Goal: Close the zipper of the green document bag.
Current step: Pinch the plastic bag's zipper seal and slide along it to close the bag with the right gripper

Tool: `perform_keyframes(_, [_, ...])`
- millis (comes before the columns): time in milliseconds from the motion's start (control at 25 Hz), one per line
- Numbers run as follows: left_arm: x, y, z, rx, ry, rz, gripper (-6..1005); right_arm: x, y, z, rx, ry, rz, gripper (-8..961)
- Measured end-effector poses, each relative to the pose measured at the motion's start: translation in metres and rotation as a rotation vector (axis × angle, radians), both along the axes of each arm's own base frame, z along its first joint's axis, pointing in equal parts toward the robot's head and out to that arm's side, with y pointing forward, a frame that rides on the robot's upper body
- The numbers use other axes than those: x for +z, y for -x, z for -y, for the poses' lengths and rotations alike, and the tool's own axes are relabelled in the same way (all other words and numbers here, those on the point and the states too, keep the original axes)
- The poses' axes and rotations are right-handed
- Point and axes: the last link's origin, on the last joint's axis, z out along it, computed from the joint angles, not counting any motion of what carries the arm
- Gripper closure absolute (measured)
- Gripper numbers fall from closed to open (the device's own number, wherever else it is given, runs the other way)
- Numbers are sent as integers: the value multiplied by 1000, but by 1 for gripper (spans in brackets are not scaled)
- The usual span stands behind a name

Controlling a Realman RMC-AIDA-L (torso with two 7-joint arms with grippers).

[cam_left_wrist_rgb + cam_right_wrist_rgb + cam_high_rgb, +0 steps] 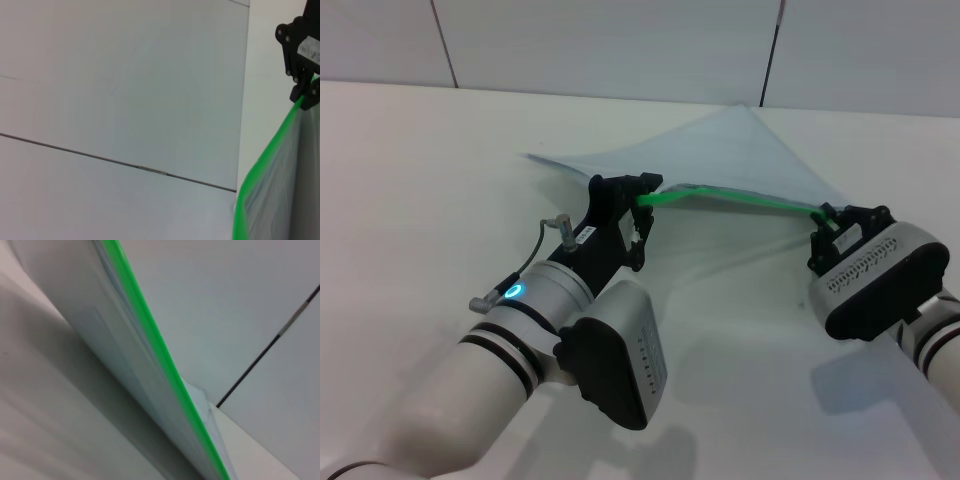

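The left tool [642, 203] is reaching forward over the white table [420, 180] from the lower left of the head view, and its black fingers are pinching closed on the left end of the zipper [740, 199]. That end is being held up off the table.

From there the zipper is running as 1 thin bright green strip toward the right, bowing slightly upward between the 2 arms. Behind and below it the green document bag [740, 150] is hanging as a pale translucent sheet, tilted, with its far edge resting on the table close to the tiled wall [620, 40] and 1 corner rising to a peak near the wall's dark seam.

In the left wrist view the zipper [260, 170] is stretching away to the other arm's black tool [302, 75], which is gripping its far end. The slider cannot be made out in any view.

On the right, the right tool [832, 226] is clamping shut on the right end of the zipper, just above the table. The right wrist view is showing the green strip [160, 360] running along the bag's [100, 350] upper edge toward the wall.
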Motion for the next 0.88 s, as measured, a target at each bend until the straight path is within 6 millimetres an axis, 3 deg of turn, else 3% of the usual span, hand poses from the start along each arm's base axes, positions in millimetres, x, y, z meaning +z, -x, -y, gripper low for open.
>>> perform_keyframes(880, [-1,-2,2,-25,1,-12,945,10,-16,-6,-55,-22,7,866])
